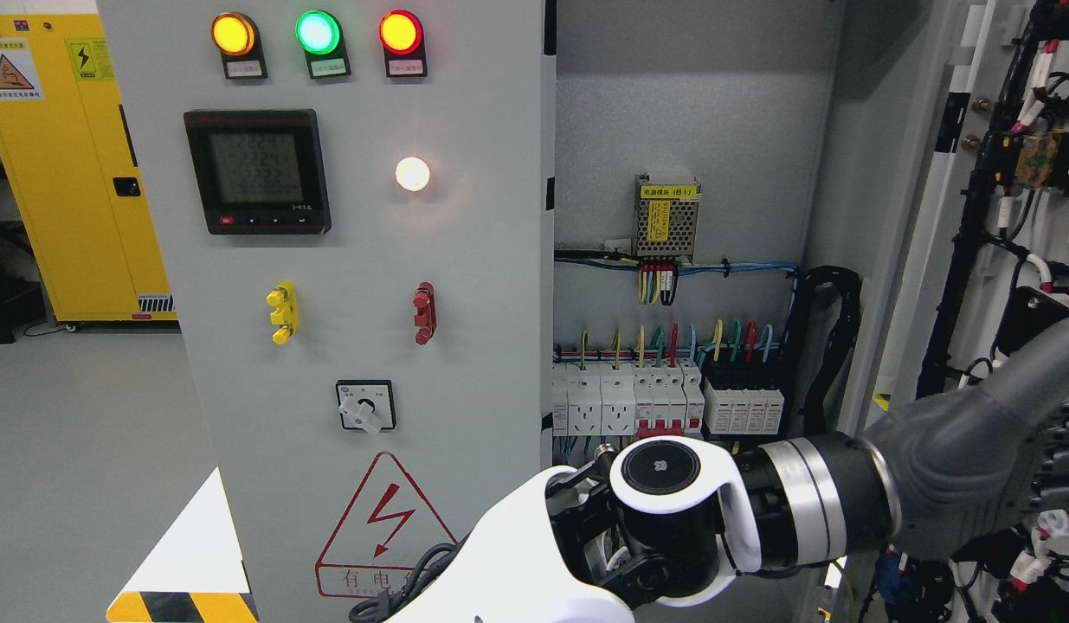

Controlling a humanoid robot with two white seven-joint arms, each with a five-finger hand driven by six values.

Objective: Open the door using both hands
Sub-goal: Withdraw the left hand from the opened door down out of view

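The cabinet's left door [361, 260] is a grey panel that stands shut; it carries four lit lamps, a meter [257, 170], a yellow latch [282, 312], a red latch [424, 312] and a rotary switch [365, 407]. The right door [1019, 216] is swung wide open at the picture's right, its wired inner face showing. Between them the interior [690, 156] shows a power supply [666, 218] and a row of breakers [664, 400]. My right arm [889, 493] comes in from the right, bends at the elbow [661, 467], and its white forearm [517, 571] leaves at the bottom edge. No hand is in view.
A yellow storage cabinet [67, 173] stands at the far left on the grey floor [84, 450]. A white wedge with black-and-yellow stripes [188, 571] lies at the lower left. Black cable bundles [833, 346] hang along the interior's right side.
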